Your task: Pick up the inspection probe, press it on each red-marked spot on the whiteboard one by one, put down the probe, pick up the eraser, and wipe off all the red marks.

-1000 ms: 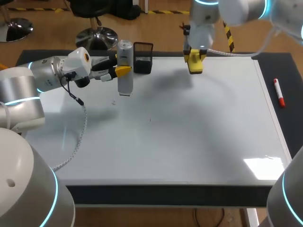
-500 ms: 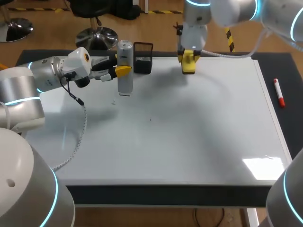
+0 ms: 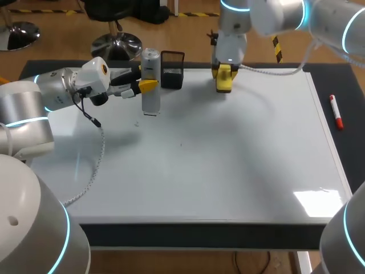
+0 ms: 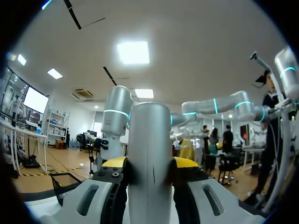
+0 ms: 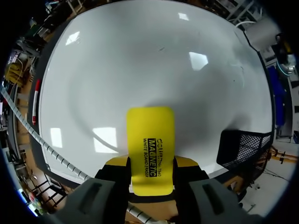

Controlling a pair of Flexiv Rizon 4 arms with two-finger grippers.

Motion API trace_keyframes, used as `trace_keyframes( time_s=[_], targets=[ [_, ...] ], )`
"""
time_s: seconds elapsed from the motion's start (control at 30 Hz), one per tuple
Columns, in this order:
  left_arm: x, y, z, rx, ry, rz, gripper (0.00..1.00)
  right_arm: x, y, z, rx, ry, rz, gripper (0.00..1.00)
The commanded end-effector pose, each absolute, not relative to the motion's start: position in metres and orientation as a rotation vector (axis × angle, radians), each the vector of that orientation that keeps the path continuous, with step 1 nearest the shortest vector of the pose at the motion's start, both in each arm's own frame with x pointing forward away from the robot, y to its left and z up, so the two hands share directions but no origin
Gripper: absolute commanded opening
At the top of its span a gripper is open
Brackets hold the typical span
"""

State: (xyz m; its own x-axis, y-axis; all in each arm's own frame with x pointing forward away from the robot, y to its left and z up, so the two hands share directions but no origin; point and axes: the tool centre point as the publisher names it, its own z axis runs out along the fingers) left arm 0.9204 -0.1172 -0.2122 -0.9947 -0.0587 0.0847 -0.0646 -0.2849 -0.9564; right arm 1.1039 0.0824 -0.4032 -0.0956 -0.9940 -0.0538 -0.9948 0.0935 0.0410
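Observation:
The inspection probe [image 3: 150, 80], a silver cylinder, stands upright over the whiteboard's [image 3: 228, 160] back left part. My left gripper [image 3: 146, 85] is shut on it from the side, and in the left wrist view the probe [image 4: 149, 154] fills the gap between the fingers of the left gripper [image 4: 149, 164]. At the back edge of the board, my right gripper [image 3: 224, 73] is shut on the yellow eraser [image 3: 223, 80]. In the right wrist view the eraser [image 5: 150, 144] juts out from the right gripper [image 5: 150, 165] over the whiteboard [image 5: 140, 60]. I see no red marks on the board.
A black mesh basket [image 3: 172, 69] stands at the back edge between the probe and the eraser, and shows beside the fingers in both wrist views [image 4: 65, 184] [image 5: 243, 149]. A red marker [image 3: 336, 112] lies on the dark mat right of the board. A cable [image 3: 94, 165] trails across the board's left side.
My right arm has carried the eraser left and slightly down along the board's rear edge, toward the mesh basket. The left arm and the probe have kept still.

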Motion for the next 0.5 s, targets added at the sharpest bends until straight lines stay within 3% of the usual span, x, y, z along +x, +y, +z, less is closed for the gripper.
trace_keyframes(
  time_s=[0.03, 0.5],
  targets=[
    [0.920, -0.118, -0.212, 0.161, -1.876, 2.513, 0.00, 1.112, 0.086, -0.409, -2.114, 2.330, 0.112, 0.00],
    [0.920, -0.118, -0.212, 0.161, -1.876, 2.513, 0.00, 1.115, 0.088, -0.424, -2.106, 2.380, 0.135, 0.00]
  ],
)
